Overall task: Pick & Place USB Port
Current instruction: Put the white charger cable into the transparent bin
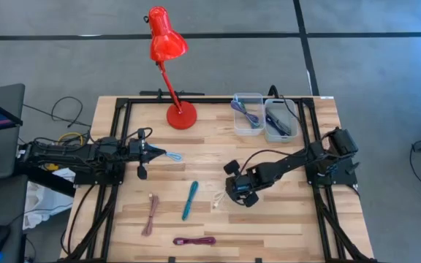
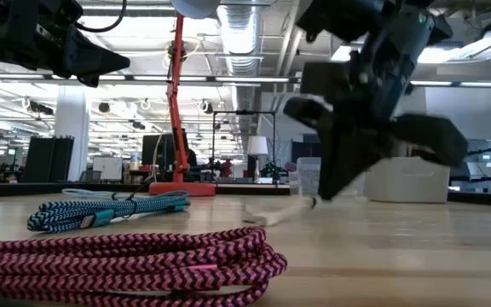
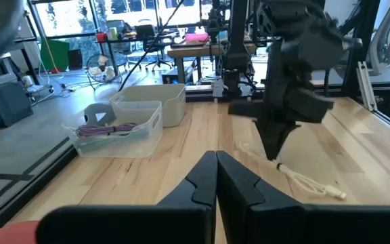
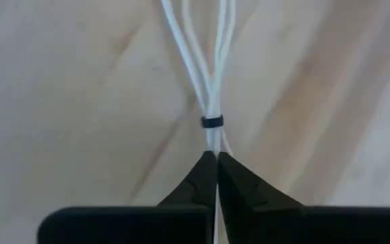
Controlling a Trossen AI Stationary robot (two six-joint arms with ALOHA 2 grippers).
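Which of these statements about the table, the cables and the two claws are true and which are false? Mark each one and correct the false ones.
1. The right claw is shut on the white cable. True.
2. The red lamp lies toppled on the table. False: it stands upright on its base.
3. The left claw is shut and holds nothing. True.
4. Both clear bins are empty. False: each holds cables.
5. The teal cable lies between the two arms. True.

white USB cable [image 4: 212, 81] | bundled, black tie | flat on table, centre-right
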